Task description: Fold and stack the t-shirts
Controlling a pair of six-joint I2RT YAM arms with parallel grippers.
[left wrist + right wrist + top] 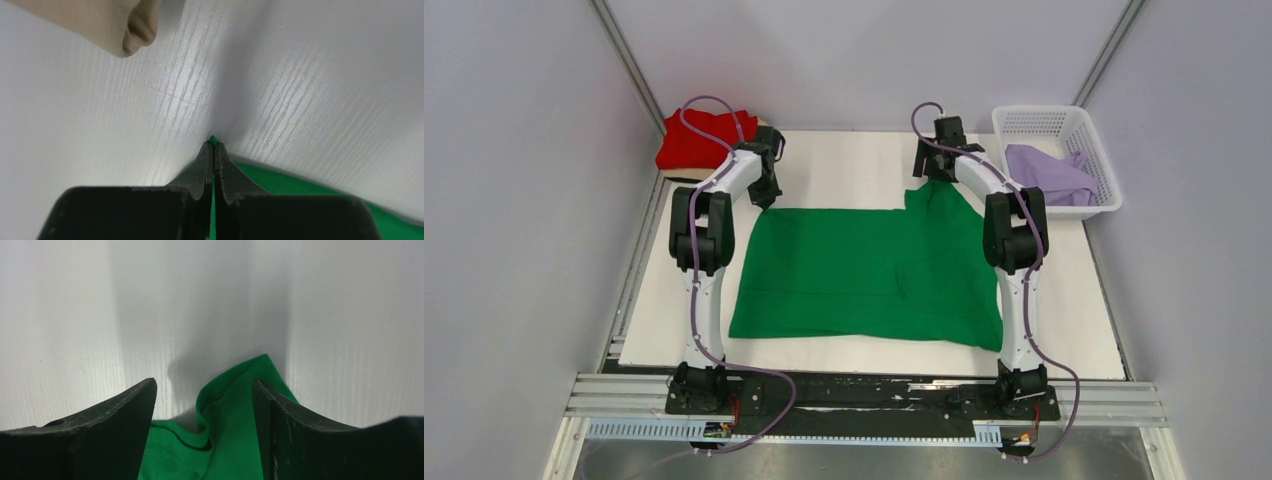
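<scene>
The left gripper (213, 146) is pinched together on the far left corner of the green shirt (864, 270). The right gripper (204, 386) has its jaws apart, straddling a raised fold at the shirt's far right corner. The green shirt lies spread on the white table (844, 160). A red shirt (692, 142) sits at the far left corner, and a lavender shirt (1049, 172) lies in the basket (1064, 118).

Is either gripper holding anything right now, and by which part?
The left gripper is shut on the green t-shirt at its far left corner. The right gripper is open astride a fold at the far right edge, holding nothing.
</scene>
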